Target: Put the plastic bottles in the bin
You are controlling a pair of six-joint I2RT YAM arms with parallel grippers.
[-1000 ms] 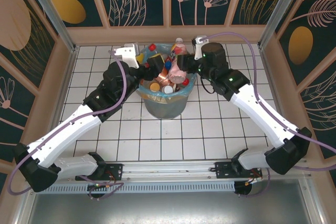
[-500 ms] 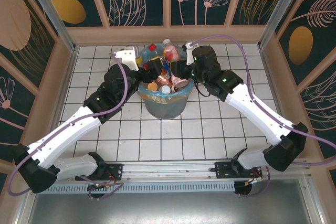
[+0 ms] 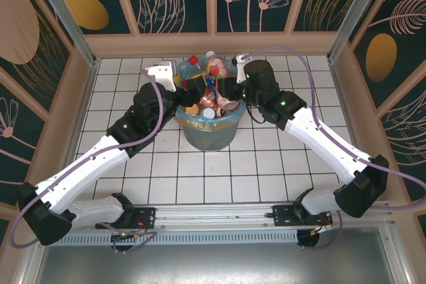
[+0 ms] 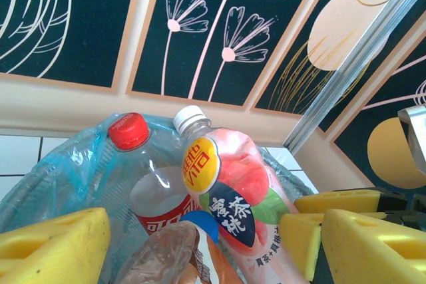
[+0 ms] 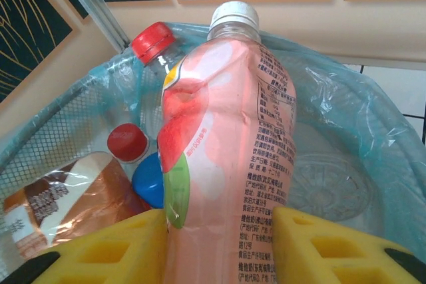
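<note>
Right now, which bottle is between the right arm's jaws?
The pink-labelled bottle with the white cap, pinched between both yellow pads; a red-capped bottle and a blue-capped bottle beside it sit loose in the bin.

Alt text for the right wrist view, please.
The right tool grips a pink-labelled, white-capped plastic bottle, cap pointing away from the camera, over the blue-lined bin. Beside it in the bin are a red-capped bottle, another red cap, a blue cap and a brown-labelled bottle.
</note>
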